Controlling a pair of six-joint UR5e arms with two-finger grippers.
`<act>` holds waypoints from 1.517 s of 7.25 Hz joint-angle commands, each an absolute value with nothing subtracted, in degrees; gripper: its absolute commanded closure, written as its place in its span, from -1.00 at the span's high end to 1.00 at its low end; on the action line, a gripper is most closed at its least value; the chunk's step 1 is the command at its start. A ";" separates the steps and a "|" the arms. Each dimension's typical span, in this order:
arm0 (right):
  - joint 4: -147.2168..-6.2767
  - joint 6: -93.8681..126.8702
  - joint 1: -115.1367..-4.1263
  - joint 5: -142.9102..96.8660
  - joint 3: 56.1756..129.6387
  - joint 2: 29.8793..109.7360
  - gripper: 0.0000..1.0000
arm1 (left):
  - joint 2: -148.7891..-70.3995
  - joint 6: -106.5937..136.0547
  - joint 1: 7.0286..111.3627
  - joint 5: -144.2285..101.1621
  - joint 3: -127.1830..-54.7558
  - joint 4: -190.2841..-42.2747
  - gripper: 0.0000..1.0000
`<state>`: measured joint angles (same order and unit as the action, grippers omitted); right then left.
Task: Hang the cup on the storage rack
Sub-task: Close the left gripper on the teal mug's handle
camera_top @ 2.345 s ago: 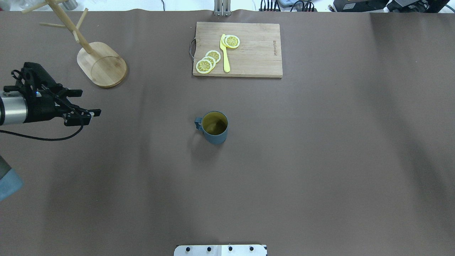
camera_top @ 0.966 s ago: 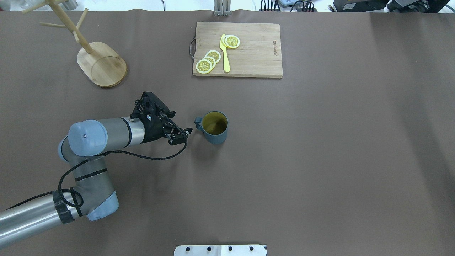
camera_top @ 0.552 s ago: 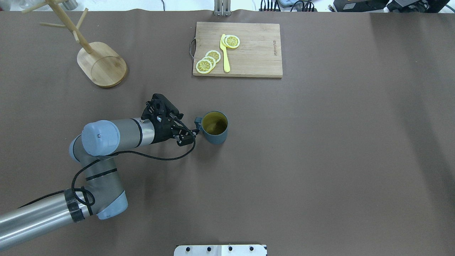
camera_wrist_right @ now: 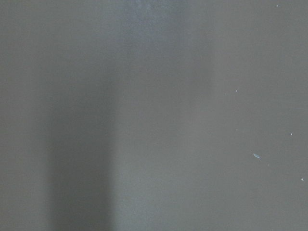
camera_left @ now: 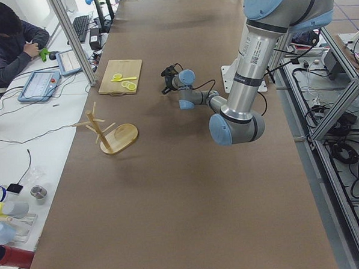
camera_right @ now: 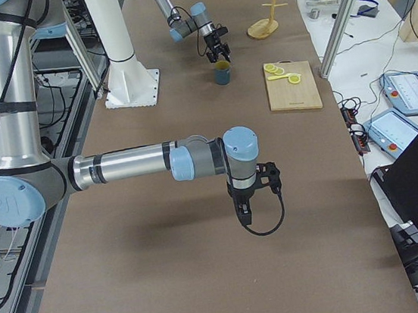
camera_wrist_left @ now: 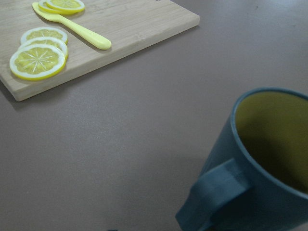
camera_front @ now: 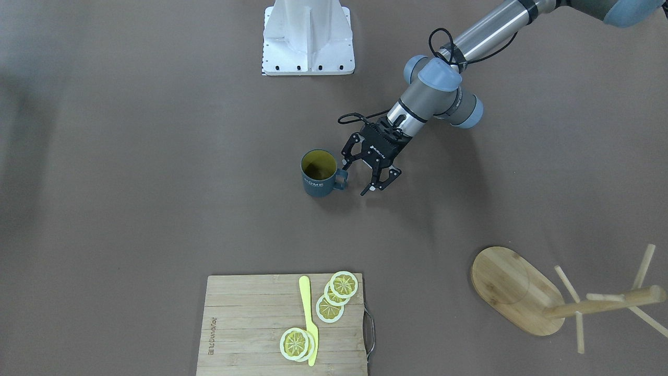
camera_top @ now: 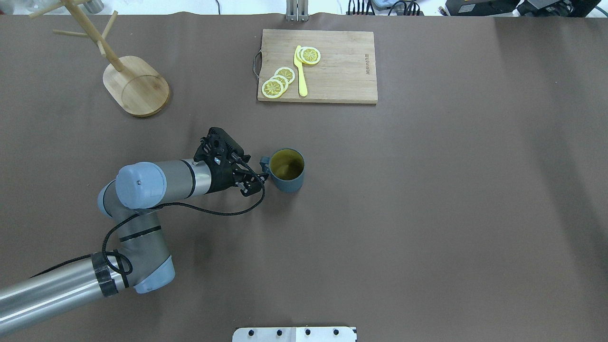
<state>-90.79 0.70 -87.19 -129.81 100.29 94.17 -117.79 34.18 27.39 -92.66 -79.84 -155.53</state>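
The slate-blue cup [camera_top: 287,170] with a yellow inside stands upright mid-table, its handle [camera_top: 264,165] towards my left gripper [camera_top: 256,176]. That gripper is open and empty. In the front-facing view it [camera_front: 358,178] sits low beside the cup [camera_front: 318,173], with one finger next to the handle. The left wrist view shows the cup [camera_wrist_left: 262,168] and its handle [camera_wrist_left: 219,192] close up. The bamboo storage rack [camera_top: 137,85] stands empty at the far left. My right gripper [camera_right: 246,211] shows only in the exterior right view, open and empty.
A bamboo cutting board [camera_top: 332,66] with lemon slices [camera_top: 278,81] and a yellow knife [camera_top: 300,71] lies beyond the cup. The robot's base plate [camera_front: 308,42] is at the near edge. An operator [camera_left: 9,41] sits past the table's far side.
My left arm has come in from the table's left edge and moved right to the cup's handle. Its gripper has stayed open. The cup has not moved.
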 commanded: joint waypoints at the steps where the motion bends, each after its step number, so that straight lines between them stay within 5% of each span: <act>1: -90.79 0.70 -87.19 -129.81 100.37 94.13 1.00 | -118.12 34.19 27.33 -92.64 -79.54 -155.57 0.38; 9: -90.79 0.70 -87.19 -129.73 100.37 94.04 1.00 | -119.18 36.12 27.33 -92.55 -78.40 -155.57 0.01; 11: -90.79 0.70 -87.19 -129.64 100.37 94.04 1.00 | -119.35 36.65 27.33 -92.55 -78.40 -155.57 -0.28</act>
